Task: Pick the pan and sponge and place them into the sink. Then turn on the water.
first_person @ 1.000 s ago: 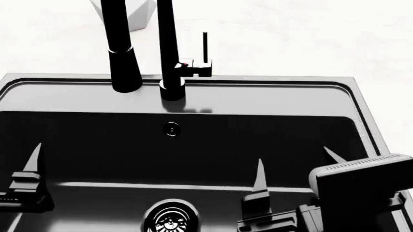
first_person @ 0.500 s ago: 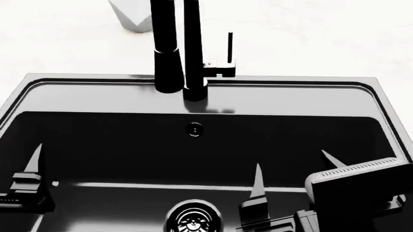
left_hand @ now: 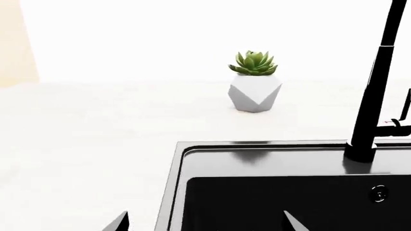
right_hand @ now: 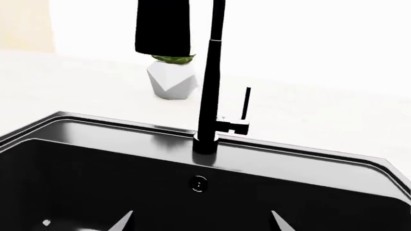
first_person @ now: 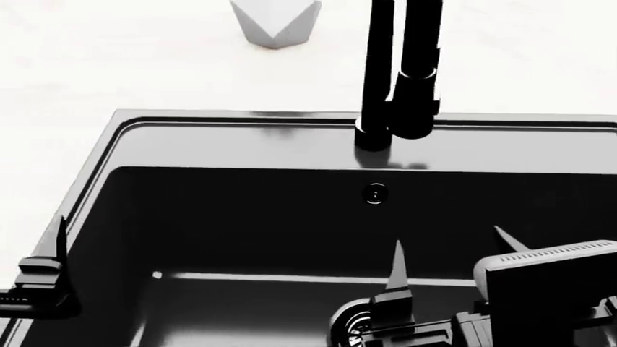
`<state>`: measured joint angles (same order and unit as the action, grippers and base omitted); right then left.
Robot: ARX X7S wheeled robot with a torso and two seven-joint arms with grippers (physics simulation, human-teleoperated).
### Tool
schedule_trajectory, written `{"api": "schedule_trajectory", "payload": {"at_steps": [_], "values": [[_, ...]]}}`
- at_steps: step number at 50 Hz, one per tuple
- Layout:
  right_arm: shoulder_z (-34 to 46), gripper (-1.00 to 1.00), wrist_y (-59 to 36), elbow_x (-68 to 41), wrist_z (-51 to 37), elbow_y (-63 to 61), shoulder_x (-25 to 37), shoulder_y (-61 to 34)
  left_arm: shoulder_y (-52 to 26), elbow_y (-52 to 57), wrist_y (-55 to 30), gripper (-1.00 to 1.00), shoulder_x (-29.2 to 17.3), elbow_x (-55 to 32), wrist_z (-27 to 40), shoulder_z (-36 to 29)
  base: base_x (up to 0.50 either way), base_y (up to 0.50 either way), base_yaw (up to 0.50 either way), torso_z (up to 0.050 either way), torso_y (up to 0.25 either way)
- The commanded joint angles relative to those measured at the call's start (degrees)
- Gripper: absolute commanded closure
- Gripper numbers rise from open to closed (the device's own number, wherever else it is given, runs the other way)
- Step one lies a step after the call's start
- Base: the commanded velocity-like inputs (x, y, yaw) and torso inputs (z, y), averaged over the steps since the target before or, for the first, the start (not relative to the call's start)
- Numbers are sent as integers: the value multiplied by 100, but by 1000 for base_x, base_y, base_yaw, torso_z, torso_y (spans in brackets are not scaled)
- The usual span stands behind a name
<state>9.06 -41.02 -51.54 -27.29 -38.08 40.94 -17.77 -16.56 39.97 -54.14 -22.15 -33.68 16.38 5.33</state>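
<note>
The sink (first_person: 241,141) is a large glossy black basin filling most of the head view, with its chrome drain (first_person: 345,322) partly behind my right gripper. My right gripper (first_person: 451,253) hangs open over the basin's right half, nothing between its fingers; in its own wrist view the right gripper (right_hand: 202,222) points toward the faucet (right_hand: 212,77). My left gripper (left_hand: 205,224) is open and straddles the sink's left rim (left_hand: 168,192); only one of its fingers (first_person: 62,242) shows in the head view. The pan and the sponge are out of view. No water runs from the spout (first_person: 417,87).
The faucet's side lever (right_hand: 247,103) stands upright on the back rim. A small round overflow hole (first_person: 375,194) sits in the back wall. A white faceted pot with a succulent (left_hand: 255,91) stands on the pale counter (first_person: 87,65) behind the sink's left corner.
The head view has swung left: sink, faucet and pot have slid to the right in it, and the sink's left rim now shows beside my left gripper. Both grippers stay open.
</note>
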Motion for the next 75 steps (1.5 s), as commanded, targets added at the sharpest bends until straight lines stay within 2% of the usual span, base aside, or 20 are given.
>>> {"api": "schedule_trajectory", "payload": {"at_steps": [1, 9, 11, 18, 21, 48, 59, 62, 64, 65, 66, 70, 71, 72, 73, 75], "values": [[-117, -100, 25, 1, -3, 8, -62, 32, -51, -103, 71, -100, 46, 218, 45, -68, -70, 367, 0, 0, 0], [-129, -100, 47, -8, -12, 10, -62, 60, -69, -91, 61, -100, 57, 219, 91, -117, -80, 365, 0, 0, 0], [-126, -100, 45, -12, -8, 17, -60, 53, 50, -50, 78, -100, -76, 87, -44, 117, -78, 363, 0, 0, 0], [-147, -100, 106, 15, -16, 34, -63, 147, -14, -72, 66, -100, -39, 133, 25, -8, -79, 363, 0, 0, 0], [-147, -100, 83, -5, -33, 20, -55, 120, 63, -35, 72, -100, -133, 35, -60, 160, -233, 363, 0, 0, 0], [-165, -100, 156, -18, -20, 88, -60, 146, 19, -11, 57, -100, -104, 22, 62, 17, -109, 417, 0, 0, 0], [-166, -100, 195, -14, -2, 129, -71, 151, -23, 234, -308, -100, -140, -229, 167, 62, 0, 0, 0, 0, 0], [-145, -100, 201, 6, 7, 175, -82, 158, -149, 456, -727, -100, -248, -483, 283, 262, 0, 0, 0, 0, 0], [-111, -100, 156, 2, 13, 218, -86, 84, -298, 570, -967, -100, -379, -570, 285, 172, 0, 0, 0, 0, 0], [-112, -100, 121, -22, 1, 218, -78, 24, -336, 672, -1399, -100, -344, -1113, 254, 570, 0, 0, 0, 0, 0], [-96, -100, 89, -19, -13, 226, -74, -22, -370, 890, -1694, -100, -515, -1368, 243, 727, 0, 0, 0, 0, 0], [-69, -100, 116, 20, 6, 274, -93, -18, -823, 1180, -2729, -100, -551, -2234, 675, 1559, 0, 0, 0, 0, 0], [-74, -100, 123, 19, 2, 293, -105, -19, -1147, 1073, -3438, -100, -353, -3024, 955, 2083, 0, 0, 0, 0, 0], [-60, -100, 112, 22, 3, 301, -105, -32, -1229, 823, -3570, -100, -544, -3883, 1626, 2314, 0, 0, 0, 0, 0], [-59, -100, 115, 25, 5, 304, -107, -38, -1242, 734, -3550, -100, -907, -4743, 1926, 2435, 0, 0, 0, 0, 0], [-42, -100, 126, 57, 2, 322, -121, -57, -1393, 512, -3373, -100, -1437, -6184, 3040, 2117, 0, 0, 0, 0, 0]]}}
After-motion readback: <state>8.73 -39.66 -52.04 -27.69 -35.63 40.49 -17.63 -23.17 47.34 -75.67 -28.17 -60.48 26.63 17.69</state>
